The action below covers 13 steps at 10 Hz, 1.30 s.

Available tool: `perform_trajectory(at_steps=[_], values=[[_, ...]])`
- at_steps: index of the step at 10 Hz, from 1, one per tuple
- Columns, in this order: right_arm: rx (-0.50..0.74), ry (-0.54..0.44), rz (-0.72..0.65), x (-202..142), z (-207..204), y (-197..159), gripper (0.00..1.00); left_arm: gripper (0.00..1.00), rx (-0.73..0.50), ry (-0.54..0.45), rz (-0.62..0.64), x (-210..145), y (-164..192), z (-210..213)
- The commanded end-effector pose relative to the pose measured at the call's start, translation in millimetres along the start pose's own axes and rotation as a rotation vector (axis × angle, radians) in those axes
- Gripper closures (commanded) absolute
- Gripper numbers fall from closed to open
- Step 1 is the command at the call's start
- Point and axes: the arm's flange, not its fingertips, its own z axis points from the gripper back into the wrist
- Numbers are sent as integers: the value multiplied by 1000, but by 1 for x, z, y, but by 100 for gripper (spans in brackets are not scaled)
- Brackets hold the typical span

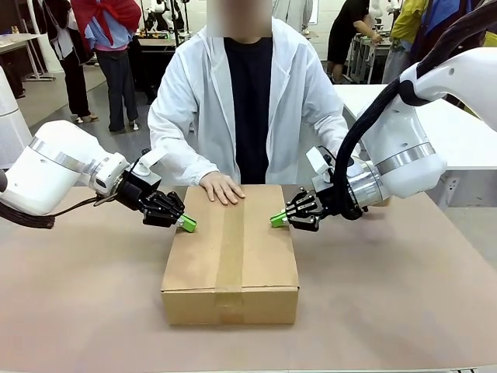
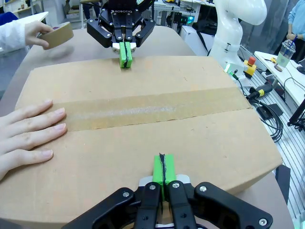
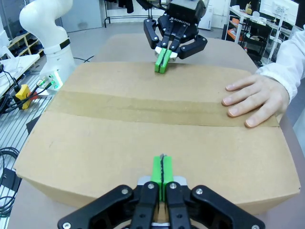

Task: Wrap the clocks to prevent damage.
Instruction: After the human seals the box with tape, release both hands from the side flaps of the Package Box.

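On top of the taped brown cardboard box [image 1: 231, 264], mid-tabletop: left gripper [image 1: 187, 224] and right gripper [image 1: 277, 220] both pinched shut, empty, pressing opposite long edges. Press softly and evenly, clear of the person's flat hand [image 1: 222, 187]. No telling where the clocks are.

A closed brown carton [image 1: 231, 256] lies on the brown table [image 1: 388, 295], its long axis running away from the front camera. A strip of tape [image 1: 230, 252] covers the centre seam of its lid and folds down over the near face. In the left wrist view the person's other hand holds a tape roll [image 2: 58, 36] beyond the carton's far corner. Past the table edge, a bench [image 2: 281, 90] carries black cables [image 2: 271, 121], a red button on a yellow base [image 2: 249, 65] and what may be a lidded plastic cup [image 2: 285, 50]. A white table [image 1: 450, 132] stands behind, at right.
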Motion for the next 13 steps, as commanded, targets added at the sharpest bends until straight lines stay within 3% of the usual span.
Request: perform_trajectory(at_steps=[1,13], values=[[-3,6,-7,-3,-2,0,99,100,4,4,0,0,0,-2],[0,0,0,0,0,0,99,100,0,0,-1,0,0,0]])
